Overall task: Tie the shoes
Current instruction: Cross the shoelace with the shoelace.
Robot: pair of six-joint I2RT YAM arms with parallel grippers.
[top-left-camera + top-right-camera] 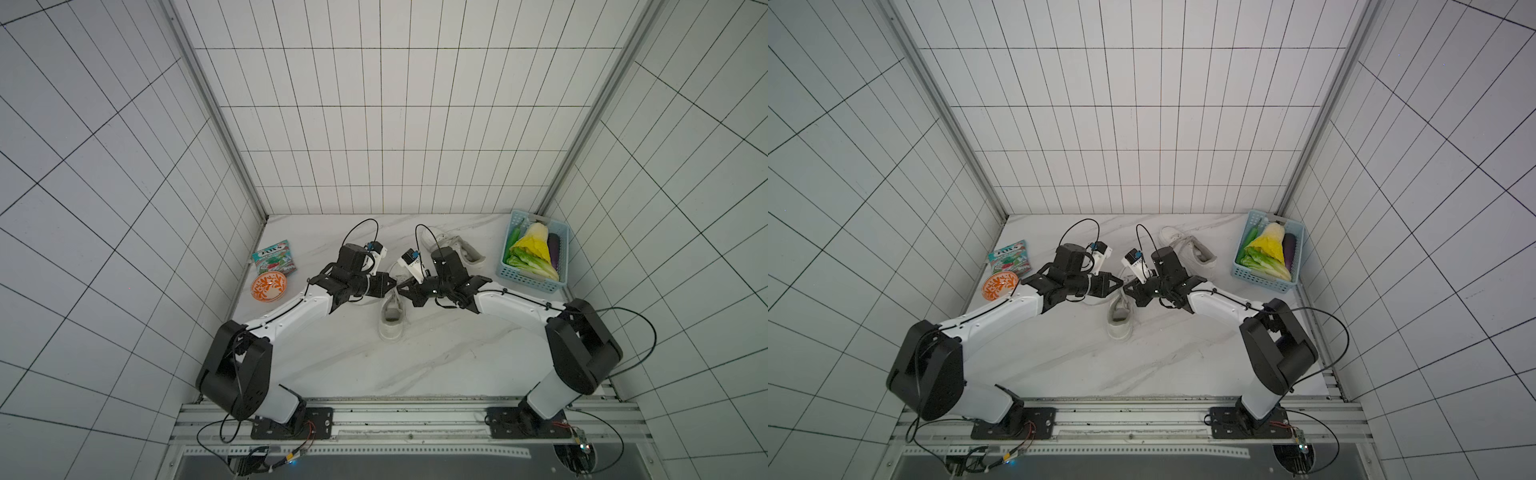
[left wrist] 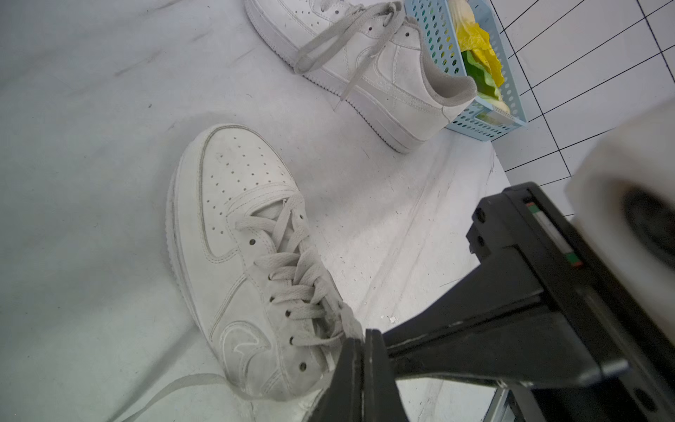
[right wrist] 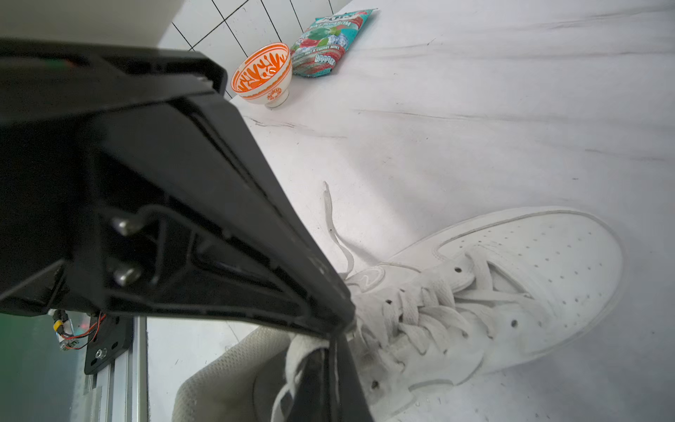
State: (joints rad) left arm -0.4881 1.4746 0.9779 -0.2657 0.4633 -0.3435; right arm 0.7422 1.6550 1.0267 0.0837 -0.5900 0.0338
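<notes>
The far white leather low-top sneaker (image 1: 453,245) seems tied. The near white leather sneaker (image 1: 390,316) is untied; the left gripper (image 2: 361,350) and right gripper (image 3: 343,329) are clenched at its grey flat laces (image 2: 292,277).

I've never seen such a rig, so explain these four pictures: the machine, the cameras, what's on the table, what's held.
Two robot arms work at a white marble table. Two pictures look down from overhead; the other two come from a camera on each wrist. On the table lie two white sneakers: the near sneaker between the arms, the far sneaker near a blue basket of vegetables. An orange-patterned bowl and a packet of mints sit on the left arm's side. The left gripper and right gripper are both shut, each seemingly pinching one of the near sneaker's laces.
</notes>
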